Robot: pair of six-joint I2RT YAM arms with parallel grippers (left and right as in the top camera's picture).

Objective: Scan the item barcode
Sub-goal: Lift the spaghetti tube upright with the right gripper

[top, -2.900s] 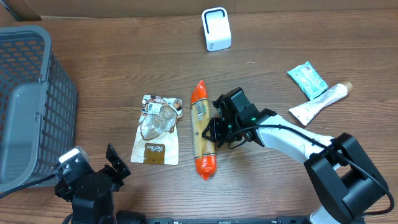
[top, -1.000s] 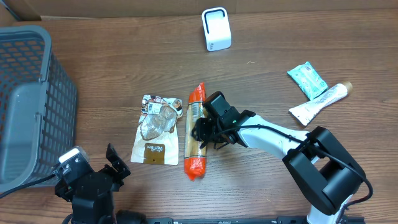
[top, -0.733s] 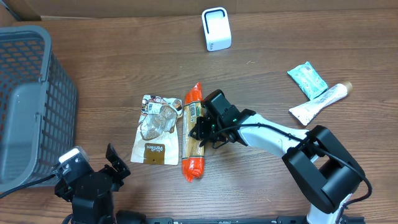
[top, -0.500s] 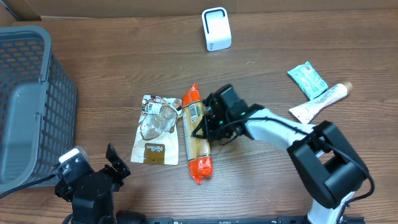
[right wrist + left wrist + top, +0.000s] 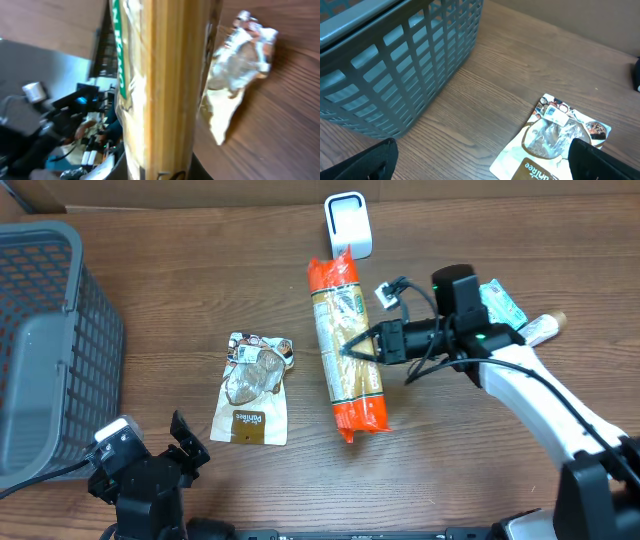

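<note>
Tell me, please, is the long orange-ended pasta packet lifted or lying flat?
Lifted: the right tool grips the long orange-ended pasta packet mid-length, its top overlapping the white scanner.

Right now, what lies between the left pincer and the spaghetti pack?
The snack pouch, flat on the table. The overhead view shows it between the spaghetti pack and the left pincer; the left wrist view shows it ahead of that open pincer.

The way straight in front of the scanner (image 5: 347, 225) was blocked by the pasta pack (image 5: 347, 345), whose top end nearly met it. Bare table (image 5: 200, 270) was seen left of the scanner, up to the basket (image 5: 50, 350). Right of the scanner, room was narrowed by the right arm (image 5: 520, 375), a teal packet (image 5: 500, 302) and a tube (image 5: 545, 325).
</note>
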